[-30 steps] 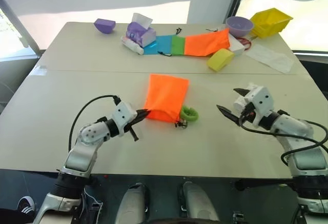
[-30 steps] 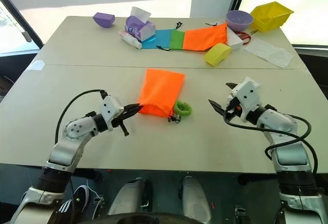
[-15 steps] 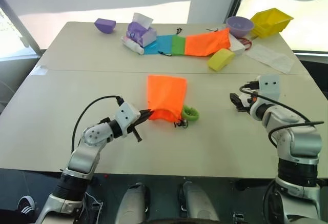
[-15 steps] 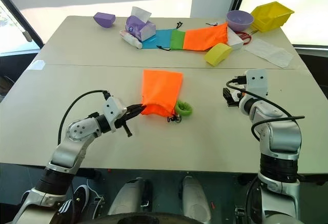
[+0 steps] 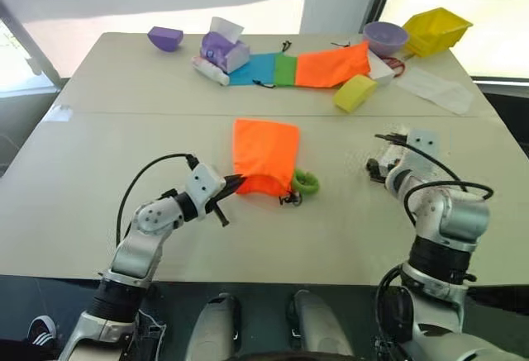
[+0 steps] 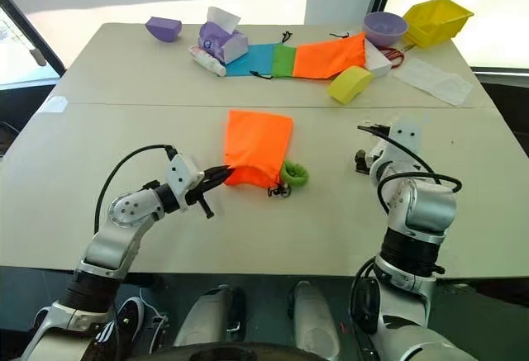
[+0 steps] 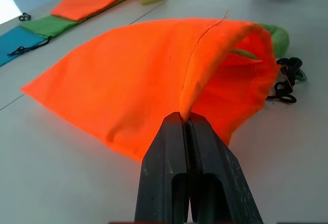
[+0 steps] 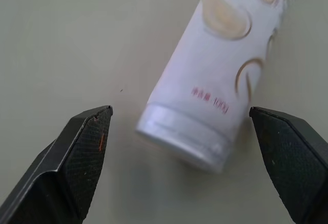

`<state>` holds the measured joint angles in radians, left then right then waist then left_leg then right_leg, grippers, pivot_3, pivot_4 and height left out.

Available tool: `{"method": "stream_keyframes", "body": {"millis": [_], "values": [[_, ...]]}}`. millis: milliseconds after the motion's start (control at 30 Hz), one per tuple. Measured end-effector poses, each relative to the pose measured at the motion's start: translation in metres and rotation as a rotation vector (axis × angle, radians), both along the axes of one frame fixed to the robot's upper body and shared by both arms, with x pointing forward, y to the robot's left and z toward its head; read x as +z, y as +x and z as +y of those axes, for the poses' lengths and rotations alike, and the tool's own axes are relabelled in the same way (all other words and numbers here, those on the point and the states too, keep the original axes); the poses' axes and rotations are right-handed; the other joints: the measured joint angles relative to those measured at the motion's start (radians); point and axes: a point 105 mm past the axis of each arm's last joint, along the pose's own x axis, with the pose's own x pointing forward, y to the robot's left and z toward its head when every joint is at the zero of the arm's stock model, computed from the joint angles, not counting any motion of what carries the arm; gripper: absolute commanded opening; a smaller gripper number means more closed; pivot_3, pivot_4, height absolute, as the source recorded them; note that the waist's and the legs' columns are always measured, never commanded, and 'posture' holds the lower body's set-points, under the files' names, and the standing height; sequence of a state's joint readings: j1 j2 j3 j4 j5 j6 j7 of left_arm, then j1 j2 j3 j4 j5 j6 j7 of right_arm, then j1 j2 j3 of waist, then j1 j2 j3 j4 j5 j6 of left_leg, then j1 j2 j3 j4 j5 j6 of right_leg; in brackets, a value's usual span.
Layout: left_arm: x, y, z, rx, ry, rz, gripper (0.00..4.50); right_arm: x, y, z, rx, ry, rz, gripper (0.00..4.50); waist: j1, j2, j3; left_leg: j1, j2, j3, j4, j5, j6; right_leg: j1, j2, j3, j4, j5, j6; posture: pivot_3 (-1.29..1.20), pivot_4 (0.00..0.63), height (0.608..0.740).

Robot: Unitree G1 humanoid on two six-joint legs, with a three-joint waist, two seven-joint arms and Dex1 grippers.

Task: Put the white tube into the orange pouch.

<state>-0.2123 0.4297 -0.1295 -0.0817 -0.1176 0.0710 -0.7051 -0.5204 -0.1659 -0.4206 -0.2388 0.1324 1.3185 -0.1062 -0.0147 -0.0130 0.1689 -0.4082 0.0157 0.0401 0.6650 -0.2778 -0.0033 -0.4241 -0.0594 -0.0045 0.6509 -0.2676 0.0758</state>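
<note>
Right tool (image 8: 182, 165) gapes wide above the white tube (image 8: 218, 65): light, slick, squashy; pinch mid-body. Left tool (image 7: 187, 126) clamps the orange pouch (image 7: 148, 75) rim.

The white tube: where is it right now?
In the right wrist view, the white tube lies on the table, between the fingers of the open right gripper.

Head pair looks forward and down over the table (image 5: 74, 171), sharing nearly the same scene; left wrist camera sits close behind the orange pouch (image 7: 154, 75); right wrist camera hovers close above the white tube (image 8: 215, 75).
</note>
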Motion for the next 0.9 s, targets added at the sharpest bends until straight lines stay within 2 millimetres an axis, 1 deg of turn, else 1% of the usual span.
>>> {"method": "stream_keyframes", "body": {"millis": [367, 467, 500, 533, 567, 600, 700, 733, 800, 867, 900], "values": [[0.001, 0.001, 0.002, 0.019, -0.005, -0.005, 0.07, -0.002, 0.008, -0.009, -0.035, -0.037, -0.024, 4.50, -0.001, 0.000, 0.000, 0.000, -0.001, 0.002, 0.001, 0.000, 0.000, 0.000, 0.000, 0.001, 0.000, 0.001, 0.002, 0.00, 0.150, 0.740], [0.001, 0.001, 0.002, 0.019, -0.005, -0.004, 0.00, -0.002, 0.011, -0.012, -0.050, -0.020, -0.036, 3.69, -0.001, 0.000, 0.000, 0.000, -0.001, 0.002, 0.001, 0.000, 0.001, 0.000, 0.000, 0.001, 0.000, 0.001, 0.002, 0.00, 0.150, 0.740], [0.001, 0.001, 0.002, 0.019, -0.005, -0.004, 0.00, -0.002, 0.011, -0.013, -0.054, -0.018, -0.040, 3.17, -0.001, 0.000, 0.000, 0.000, -0.001, 0.002, 0.001, 0.000, 0.001, 0.000, 0.000, 0.001, 0.000, 0.001, 0.002, 0.00, 0.150, 0.740], [0.001, 0.001, 0.002, 0.019, -0.005, -0.004, 0.00, -0.002, 0.012, -0.013, -0.054, -0.020, -0.042, 2.74, -0.001, 0.000, 0.000, 0.000, -0.001, 0.002, 0.001, 0.000, 0.001, 0.000, 0.000, 0.001, 0.000, 0.001, 0.002, 0.00, 0.150, 0.740], [0.001, 0.001, 0.002, 0.019, -0.005, -0.004, 0.00, -0.002, 0.012, -0.013, -0.054, -0.021, -0.044, 2.14, -0.001, 0.000, 0.000, 0.000, -0.001, 0.002, 0.001, 0.000, 0.001, 0.000, 0.000, 0.001, 0.000, 0.001, 0.002, 0.00, 0.150, 0.740], [0.001, 0.001, 0.002, 0.019, -0.005, -0.004, 0.00, -0.002, 0.012, -0.013, -0.052, -0.021, -0.047, 1.82, -0.003, 0.000, 0.000, 0.000, -0.001, 0.003, 0.001, 0.000, 0.001, 0.000, 0.000, 0.001, 0.000, 0.001, 0.002, 0.00, 0.150, 0.740], [0.001, 0.001, 0.002, 0.019, -0.005, -0.004, 0.00, -0.002, 0.013, -0.011, -0.037, -0.031, -0.048, 1.83, -0.004, 0.000, 0.000, 0.000, 0.000, 0.003, 0.001, 0.000, 0.001, 0.000, 0.001, 0.002, 0.000, 0.001, 0.002, 0.00, 0.150, 0.740], [0.001, 0.001, 0.002, 0.018, -0.005, -0.004, 0.00, -0.002, 0.013, -0.011, -0.006, -0.054, -0.048, 1.83, -0.004, 0.000, 0.000, 0.000, 0.000, 0.003, 0.001, 0.000, 0.001, 0.000, 0.001, 0.002, 0.000, 0.001, 0.002, 0.00, 0.150, 0.740], [0.000, 0.001, 0.002, 0.019, -0.004, -0.003, 0.00, -0.001, 0.015, -0.006, 0.103, -0.091, -0.062, 1.83, -0.005, 0.000, 0.000, 0.001, -0.001, 0.004, 0.001, 0.000, 0.001, 0.000, 0.001, 0.002, 0.000, 0.001, 0.002, 0.00, 0.150, 0.740], [0.000, 0.001, 0.002, 0.018, -0.004, -0.003, 0.00, 0.008, 0.019, 0.007, 0.272, -0.107, -0.107, 1.83, -0.007, 0.000, 0.000, 0.001, 0.000, 0.004, 0.001, 0.000, 0.001, 0.000, 0.003, 0.002, 0.000, 0.002, 0.003, 0.00, 0.150, 0.740], [0.000, 0.001, 0.002, 0.018, -0.004, -0.003, 0.00, 0.011, 0.020, 0.010, 0.307, -0.098, -0.124, 1.83, -0.006, 0.000, 0.000, 0.001, 0.000, 0.004, 0.001, 0.000, 0.001, 0.000, 0.003, 0.002, 0.000, 0.001, 0.003, 0.00, 0.150, 0.740]]}}
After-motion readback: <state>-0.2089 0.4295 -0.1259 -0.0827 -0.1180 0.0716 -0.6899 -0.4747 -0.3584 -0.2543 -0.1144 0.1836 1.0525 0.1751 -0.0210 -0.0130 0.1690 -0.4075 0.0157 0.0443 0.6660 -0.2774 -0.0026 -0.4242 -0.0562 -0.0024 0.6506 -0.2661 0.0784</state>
